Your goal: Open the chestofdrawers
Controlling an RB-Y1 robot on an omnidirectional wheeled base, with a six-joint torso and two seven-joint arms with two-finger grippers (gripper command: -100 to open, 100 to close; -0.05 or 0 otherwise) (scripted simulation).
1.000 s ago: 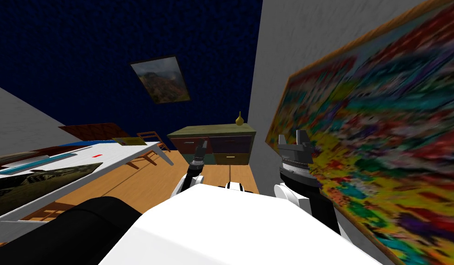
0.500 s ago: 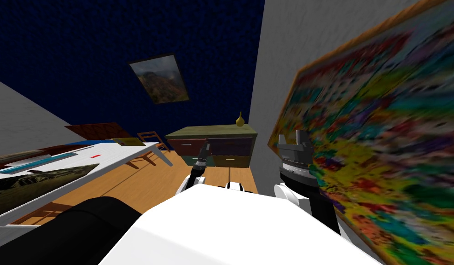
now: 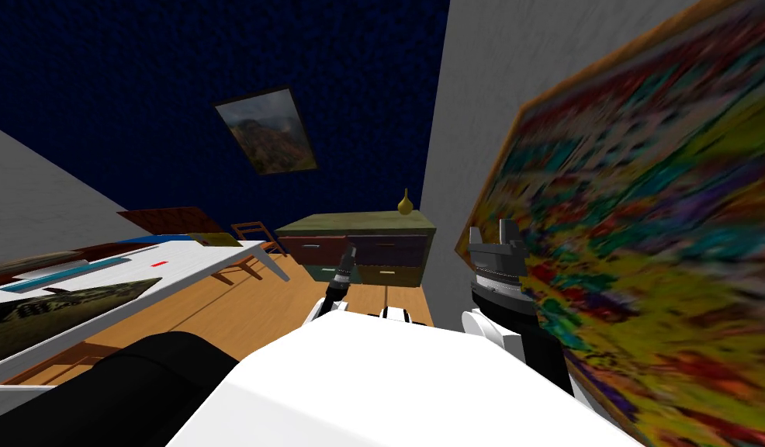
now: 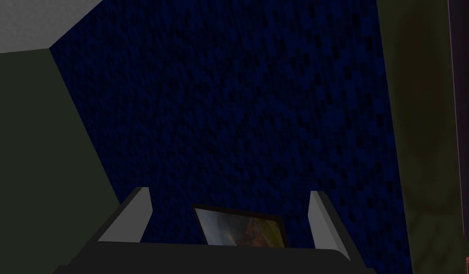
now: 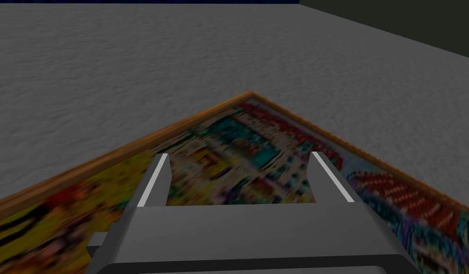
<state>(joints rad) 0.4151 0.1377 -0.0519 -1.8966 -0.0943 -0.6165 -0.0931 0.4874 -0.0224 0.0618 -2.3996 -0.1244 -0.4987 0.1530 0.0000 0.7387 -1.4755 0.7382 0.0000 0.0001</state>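
The chest of drawers (image 3: 356, 247) is seen well ahead against the blue wall (image 3: 218, 77), apparently shut. The left jaws and right jaws are held apart. The painting (image 3: 652, 256), beside the right jaws, could be scraped during approach.

Flat, even light with no visible source. The dark blue wall (image 3: 140, 77) looks dim, darkest in the left wrist view. The colourful painting (image 3: 652, 233) smears toward the head view's right edge, where walls splay. The wooden floor (image 3: 241, 310) darkens under the tabletop (image 3: 179, 268).
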